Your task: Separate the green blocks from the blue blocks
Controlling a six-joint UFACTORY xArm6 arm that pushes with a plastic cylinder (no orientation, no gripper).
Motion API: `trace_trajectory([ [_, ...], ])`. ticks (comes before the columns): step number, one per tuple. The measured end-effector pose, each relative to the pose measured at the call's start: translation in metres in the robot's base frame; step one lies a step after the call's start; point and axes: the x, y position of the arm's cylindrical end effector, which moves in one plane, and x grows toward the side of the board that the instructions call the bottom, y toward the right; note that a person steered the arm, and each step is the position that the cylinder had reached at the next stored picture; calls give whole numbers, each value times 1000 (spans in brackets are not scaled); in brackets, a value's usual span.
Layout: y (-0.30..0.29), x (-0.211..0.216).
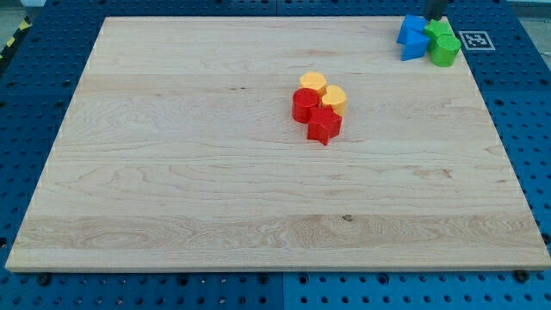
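Observation:
Two blue blocks [412, 37] and two green blocks [444, 45] sit pressed together at the board's top right corner. The blue ones, a cube-like one above a wedge-like one [414, 49], are on the view's left of the cluster. The green ones, an upper block [438, 31] and a lower round one [445, 52], are on its right. My tip [434, 21] comes down from the view's top edge, just above the cluster, between the upper blue block and the upper green block.
Two yellow blocks [323, 89] and two red blocks [314, 115] form a tight cluster near the middle of the wooden board [172, 172]. A fiducial marker [474, 40] lies off the board's right edge, next to the green blocks.

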Motion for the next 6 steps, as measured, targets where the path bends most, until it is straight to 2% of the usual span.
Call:
trace_trajectory([
  [5,-1,11],
  [6,0,31],
])
